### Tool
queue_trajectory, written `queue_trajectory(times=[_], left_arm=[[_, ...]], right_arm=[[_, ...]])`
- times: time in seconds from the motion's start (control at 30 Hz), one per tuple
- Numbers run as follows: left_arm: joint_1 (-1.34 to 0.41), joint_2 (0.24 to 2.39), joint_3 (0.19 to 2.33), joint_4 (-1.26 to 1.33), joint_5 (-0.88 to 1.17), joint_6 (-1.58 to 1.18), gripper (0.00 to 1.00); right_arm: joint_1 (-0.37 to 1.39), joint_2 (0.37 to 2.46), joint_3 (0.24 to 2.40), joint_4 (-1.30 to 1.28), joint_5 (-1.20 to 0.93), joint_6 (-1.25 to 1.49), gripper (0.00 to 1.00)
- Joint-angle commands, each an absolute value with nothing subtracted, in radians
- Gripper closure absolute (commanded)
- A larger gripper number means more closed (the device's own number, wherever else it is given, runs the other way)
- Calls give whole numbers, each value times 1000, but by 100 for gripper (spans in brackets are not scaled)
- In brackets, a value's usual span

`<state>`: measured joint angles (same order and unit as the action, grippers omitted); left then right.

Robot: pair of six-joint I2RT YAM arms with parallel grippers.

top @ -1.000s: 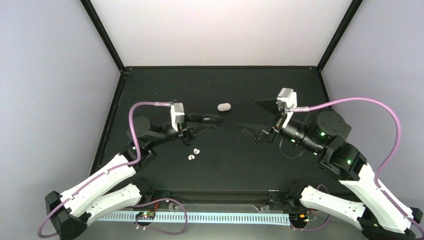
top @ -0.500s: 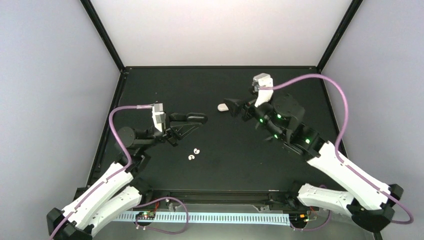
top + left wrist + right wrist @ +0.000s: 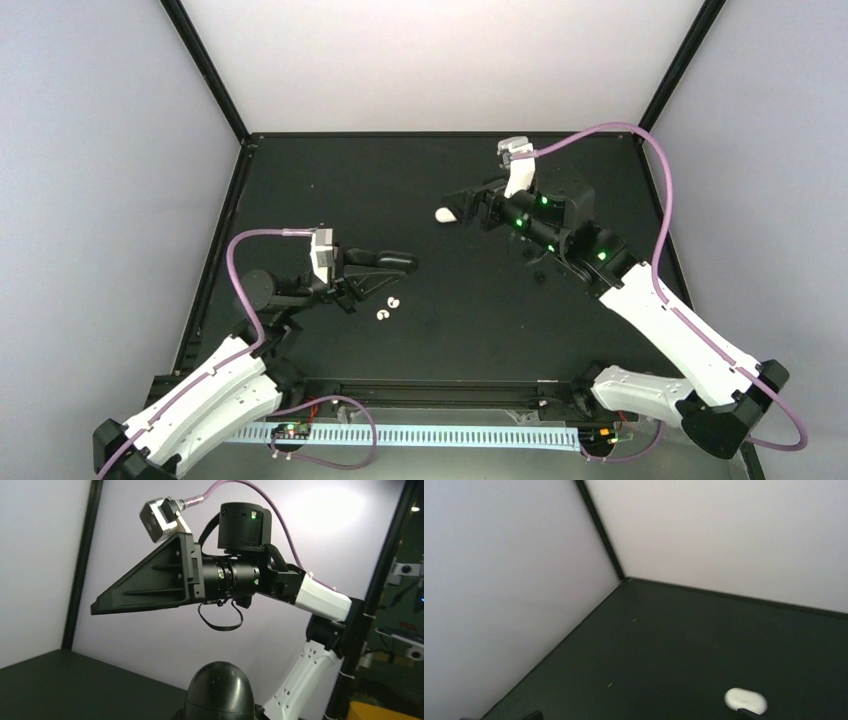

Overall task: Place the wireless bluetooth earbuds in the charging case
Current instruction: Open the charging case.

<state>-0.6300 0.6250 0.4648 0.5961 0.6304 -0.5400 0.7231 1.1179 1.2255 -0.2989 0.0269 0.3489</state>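
The charging case [image 3: 445, 214] is a small white oval lying shut on the black table, far of centre. It also shows in the right wrist view [image 3: 744, 699]. Two earbuds [image 3: 394, 300] [image 3: 383, 315] lie side by side nearer the front. My right gripper [image 3: 462, 208] [image 3: 639, 716] is open wide, with one fingertip [image 3: 750, 713] right beside the case. My left gripper [image 3: 400, 265] hovers just far of the earbuds. In the left wrist view only a black rounded dome [image 3: 218, 690] shows at the bottom edge, and the fingertips are hidden.
The black table [image 3: 440, 330] is enclosed by pale walls with black corner posts [image 3: 205, 70]. The left wrist view looks across at the right arm [image 3: 230, 575]. The back-left corner of the table [image 3: 624, 578] lies ahead of the right gripper.
The right arm swung from the right side up and left until its open gripper reached the case. The left gripper drew back and toward the front, nearer the earbuds.
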Motion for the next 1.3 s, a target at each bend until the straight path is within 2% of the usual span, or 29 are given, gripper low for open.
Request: queue_trajectory(times=[0.0,0.2,0.37,0.67,0.97,1.27], left_arm=[[-640,663,501,663,758,-573,98],[-642,626,459,740,881,-599,98],[-644,529,485,540,875,-473,98],[-646,554,538,437,950,-409,98],[-673,609,580,439,901,-436,98],[-679,660,592,417,870,-409,98]], right_arm=[[745,1050,1172,-324,-222,384,0],[945,984,1228,-506,-130,260,0],[1090,962,1268,-543,27,254,0],[1144,953,1295,-566,-37,196,1],[1144,938,1265,-512,-148,195,1],[1146,984,1260,-482,-126,228,1]])
